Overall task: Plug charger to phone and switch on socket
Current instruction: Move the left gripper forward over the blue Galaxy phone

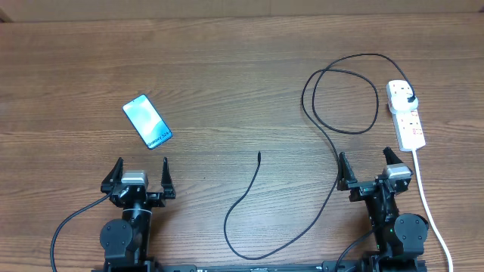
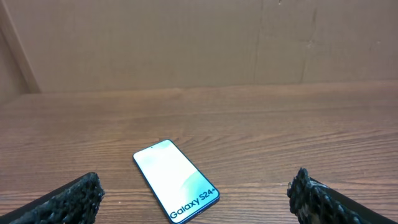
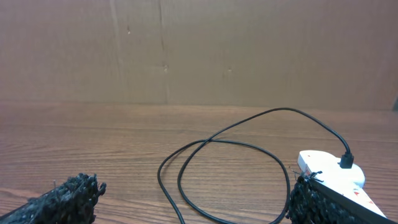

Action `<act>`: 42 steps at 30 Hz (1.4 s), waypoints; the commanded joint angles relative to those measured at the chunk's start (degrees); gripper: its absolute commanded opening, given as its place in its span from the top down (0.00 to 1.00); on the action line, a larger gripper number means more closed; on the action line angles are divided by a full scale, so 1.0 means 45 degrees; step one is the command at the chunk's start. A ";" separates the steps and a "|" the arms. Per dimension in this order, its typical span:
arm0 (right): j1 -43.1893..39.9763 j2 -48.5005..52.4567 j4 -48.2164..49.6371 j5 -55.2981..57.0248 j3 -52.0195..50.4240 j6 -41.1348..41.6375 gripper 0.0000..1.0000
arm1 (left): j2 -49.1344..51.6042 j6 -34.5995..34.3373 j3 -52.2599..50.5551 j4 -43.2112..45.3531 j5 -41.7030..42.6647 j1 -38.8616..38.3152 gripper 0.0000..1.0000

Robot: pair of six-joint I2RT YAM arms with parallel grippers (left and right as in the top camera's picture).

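The phone [image 1: 147,121] lies flat and diagonal at the left of the table, blue screen up; the left wrist view shows the phone [image 2: 176,180] just ahead of my open left gripper [image 1: 139,174]. The socket [image 1: 406,115] lies at the far right, with the charger's white plug [image 1: 409,99] seated in its far end. The charger cable [image 1: 342,98] loops across the table and ends in a free connector tip [image 1: 259,155] at the centre. My right gripper [image 1: 367,167] stands open beside the socket's near end, holding nothing. In the right wrist view the cable loop [image 3: 230,171] lies ahead, the socket [image 3: 329,174] behind the right finger.
The socket's white cord [image 1: 429,208] runs from its near end toward the table's front right edge, passing close to the right arm's base [image 1: 397,227]. A brown cardboard wall [image 2: 199,43] closes the far side of the wooden table [image 1: 227,75].
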 commanded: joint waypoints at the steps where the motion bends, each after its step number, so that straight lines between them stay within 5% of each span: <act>1: 0.0078 -0.0146 0.0068 -0.0049 -0.0136 -0.0019 0.00 | -0.0136 0.0189 -0.0053 0.0024 0.0092 0.0092 0.01; 9: 0.0078 -0.0146 0.0068 -0.0049 -0.0136 -0.0019 0.00 | -0.0136 0.0141 0.0461 0.0165 0.0083 0.0092 0.01; 26: 0.0078 -0.0146 0.0068 -0.0049 -0.0136 -0.0019 0.00 | 0.0112 0.0136 0.4741 -0.3687 -0.1243 0.0092 0.01; 42: 0.0078 -0.0146 0.0068 -0.0049 -0.0136 -0.0019 0.00 | 0.6470 -0.0044 1.0010 -0.5406 -0.2569 0.0092 0.00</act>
